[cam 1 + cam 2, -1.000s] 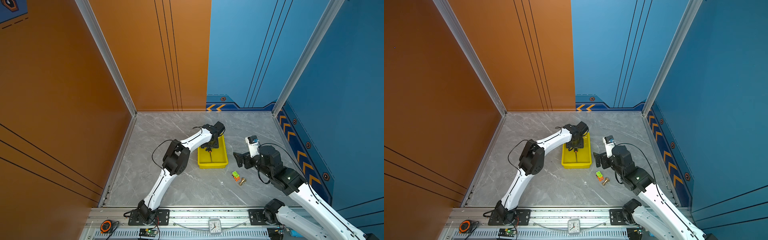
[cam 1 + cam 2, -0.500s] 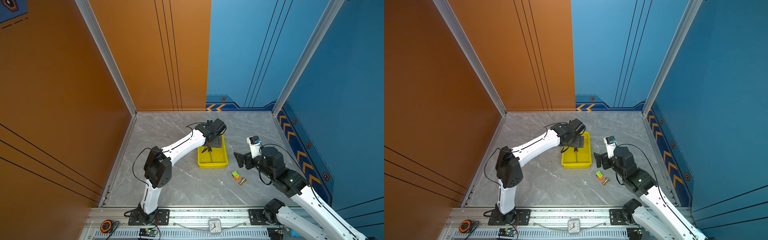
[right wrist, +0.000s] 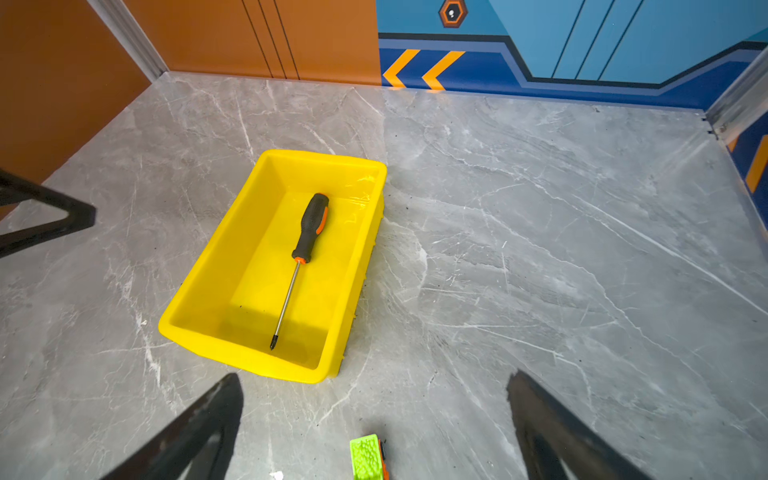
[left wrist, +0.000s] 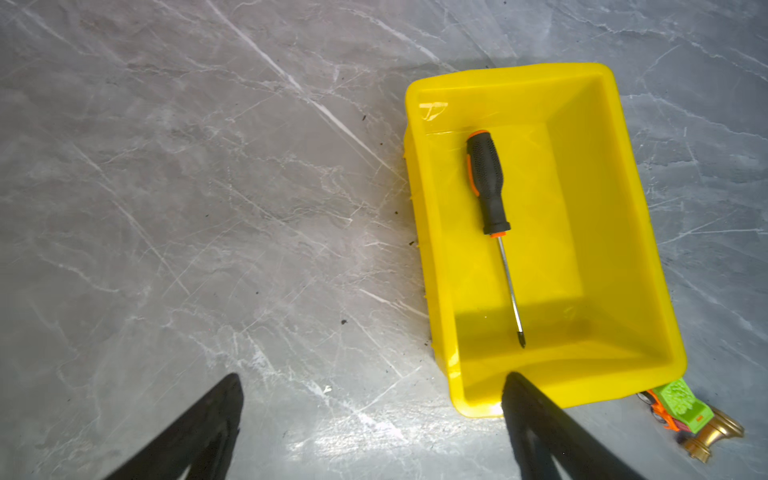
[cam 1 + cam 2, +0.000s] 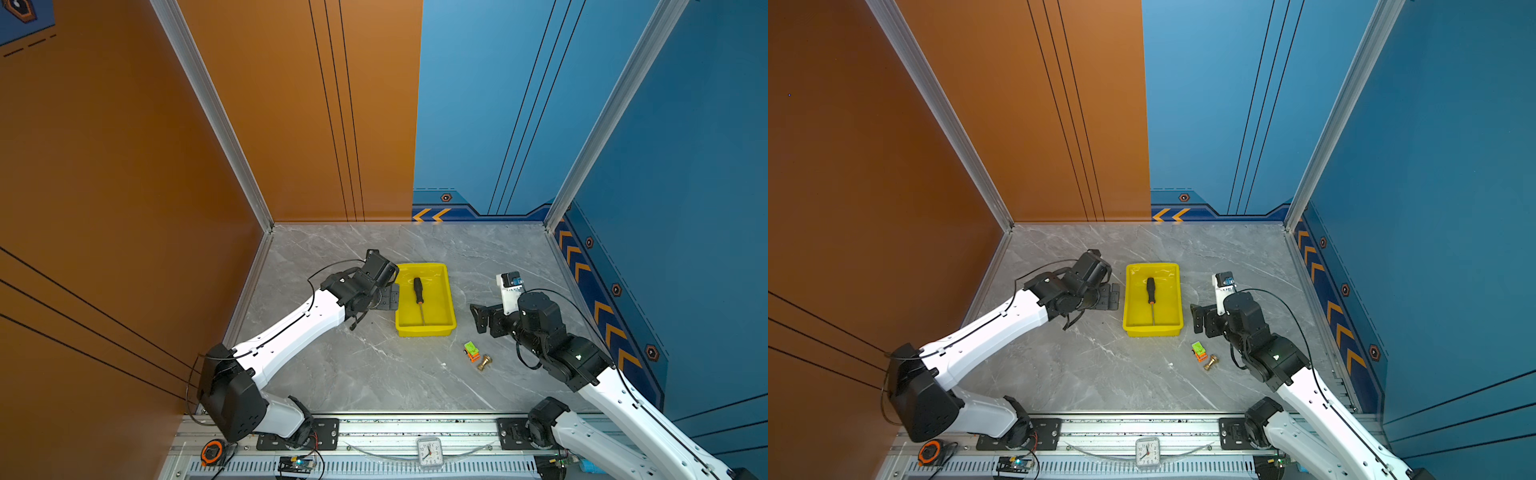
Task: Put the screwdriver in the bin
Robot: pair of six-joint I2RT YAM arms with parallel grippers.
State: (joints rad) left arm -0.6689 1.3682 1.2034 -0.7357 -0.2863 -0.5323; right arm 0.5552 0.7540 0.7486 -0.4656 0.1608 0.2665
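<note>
The screwdriver [image 4: 494,208] is seen lying flat on the floor of the bin [image 4: 602,216], the whole of it inside the rim, with nothing gripping it. The left gripper [image 4: 372,376] is spread wide and empty. Only bare table [image 4: 208,208] is framed between its fingers [image 4: 540,428], and one of them crosses a corner of the bin in the left wrist view. In a top view this gripper is found just beside one long side of the bin, outside the rim as far as can be told. The screwdriver is left clear of its fingertips.

The right gripper [image 3: 374,376] is also held wide open with nothing in it. It is placed off the bin's other long side and apart from it, with the screwdriver well beyond its fingertips. A green-and-orange toy [image 5: 471,351] and a brass fitting [image 5: 483,362] are noted on the table near the right fingers, outside the bin and touched by neither arm.

So the task is judged done: the tool is delivered, released and at rest. Nothing appears to be left, except perhaps for both arms to be drawn back from the bin.
</note>
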